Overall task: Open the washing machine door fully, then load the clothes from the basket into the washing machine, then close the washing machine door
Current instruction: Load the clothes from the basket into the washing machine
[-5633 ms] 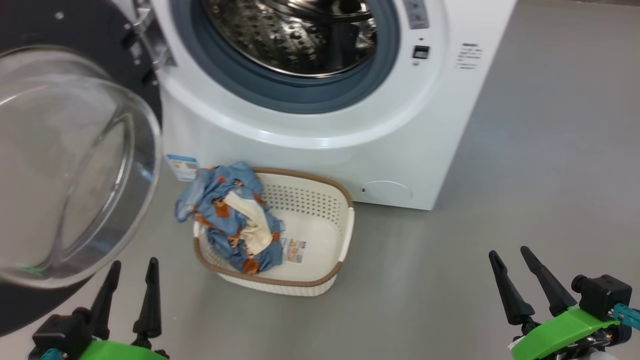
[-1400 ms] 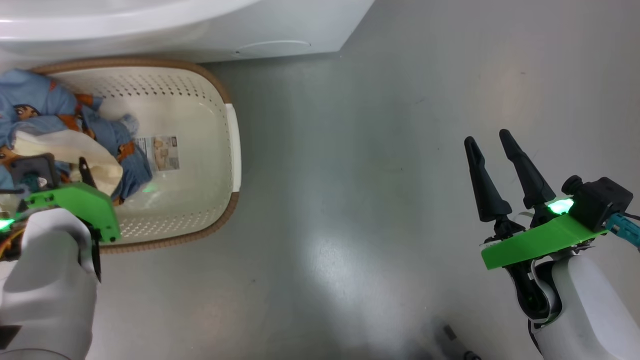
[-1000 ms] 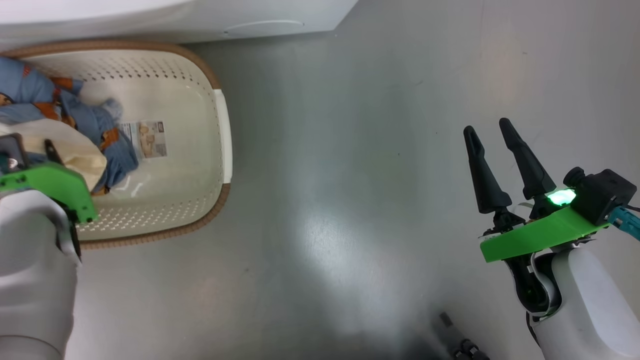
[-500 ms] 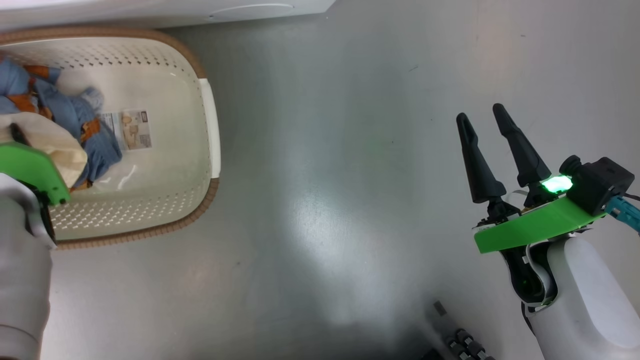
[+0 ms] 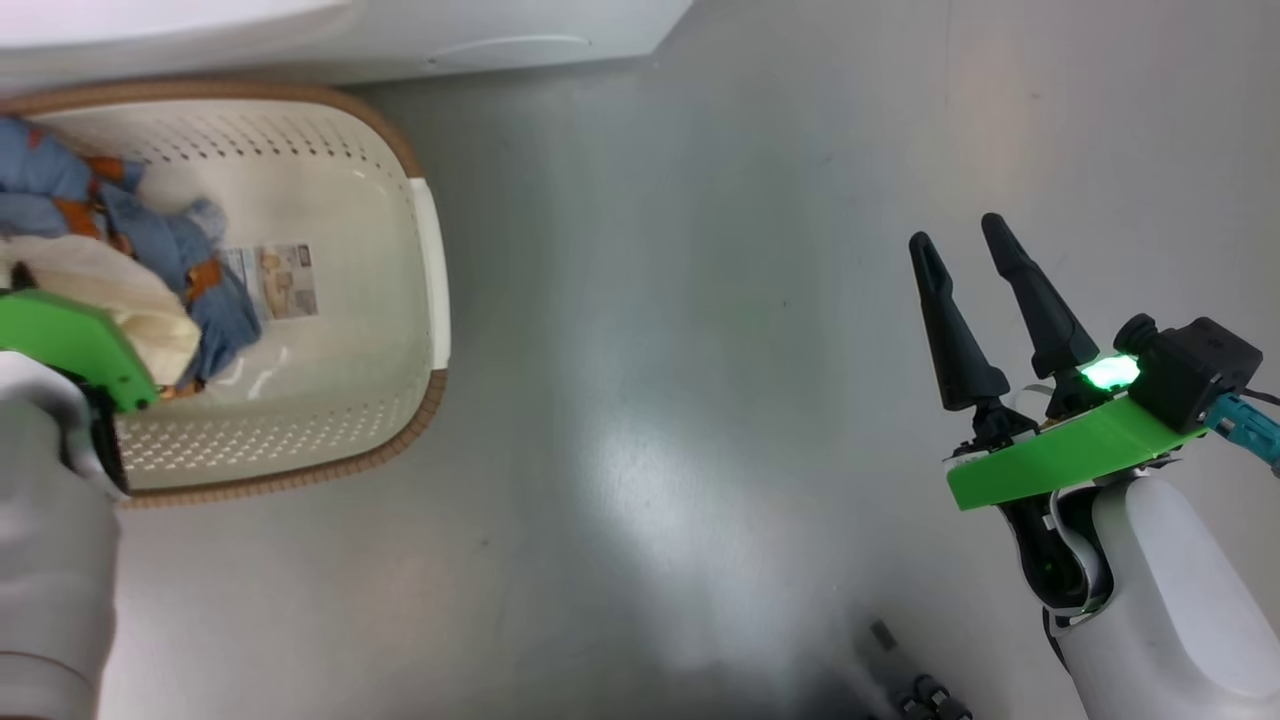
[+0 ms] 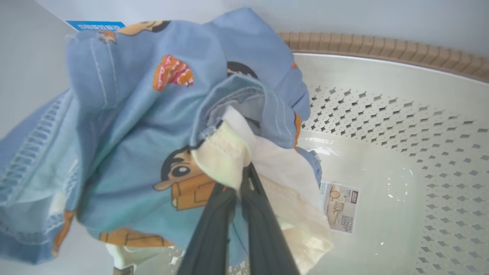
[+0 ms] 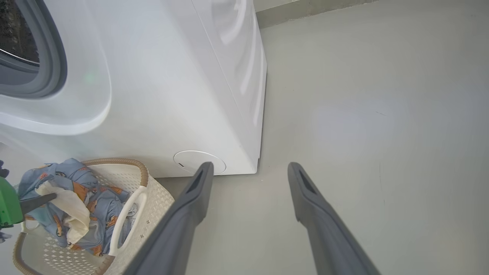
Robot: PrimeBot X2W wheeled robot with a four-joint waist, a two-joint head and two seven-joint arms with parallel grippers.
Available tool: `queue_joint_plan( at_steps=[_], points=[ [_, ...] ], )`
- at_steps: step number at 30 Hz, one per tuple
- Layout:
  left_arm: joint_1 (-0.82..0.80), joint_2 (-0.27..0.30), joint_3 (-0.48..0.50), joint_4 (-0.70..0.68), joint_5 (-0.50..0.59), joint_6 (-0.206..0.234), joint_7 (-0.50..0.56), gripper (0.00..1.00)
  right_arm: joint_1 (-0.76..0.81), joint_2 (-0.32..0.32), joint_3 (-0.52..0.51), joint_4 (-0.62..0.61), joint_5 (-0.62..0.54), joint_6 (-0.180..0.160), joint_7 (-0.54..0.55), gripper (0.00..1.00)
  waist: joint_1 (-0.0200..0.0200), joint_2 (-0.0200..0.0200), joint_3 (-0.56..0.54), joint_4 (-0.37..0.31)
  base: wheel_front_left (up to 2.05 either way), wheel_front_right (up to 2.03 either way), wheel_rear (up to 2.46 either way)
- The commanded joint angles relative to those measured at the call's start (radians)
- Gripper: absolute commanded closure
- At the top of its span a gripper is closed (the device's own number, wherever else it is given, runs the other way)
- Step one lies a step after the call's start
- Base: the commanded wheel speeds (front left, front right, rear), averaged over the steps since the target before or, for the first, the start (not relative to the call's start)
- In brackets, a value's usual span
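Pinching the clothes, left gripper jaws, apart moments earlier.

A: What does the right gripper look like?
B: Two long, dark fingers tapering to points. Behind them are a bright green plate, a black camera block with a teal plug, and a glowing green light.
A: Further back?
B: A smooth white forearm. The left gripper has matching dark grey fingers.
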Motion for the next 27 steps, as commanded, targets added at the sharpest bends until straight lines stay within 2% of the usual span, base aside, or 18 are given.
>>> queue_joint_plan(
  at_steps=[1,11,20,27],
  points=[
    [0.049,0.039,0.023,-0.006,-0.012,-0.006,-0.017,1.00,0.042,-0.006,0.020,-0.015,-0.009,0.002,-0.012,0.00,0.0000,-0.0001,-0.021,0.010,0.00,0.00,0.00],
    [0.136,-0.005,0.054,-0.034,-0.059,-0.053,-0.092,1.00,0.070,-0.003,0.021,0.012,-0.001,0.002,-0.012,0.00,0.0000,-0.0001,-0.153,0.036,0.00,0.00,0.00],
    [0.323,-0.044,0.095,-0.284,-0.029,-0.084,-0.094,1.00,0.138,-0.009,0.019,0.035,0.011,0.002,-0.012,0.00,0.0000,-0.0001,-0.307,0.054,0.00,0.00,0.00],
    [0.455,-0.083,0.124,-0.451,0.019,-0.163,-0.094,1.00,0.199,-0.029,0.009,0.041,0.016,0.002,-0.012,0.00,0.0000,-0.0001,-0.411,0.063,0.00,0.00,0.00]
  ],
)
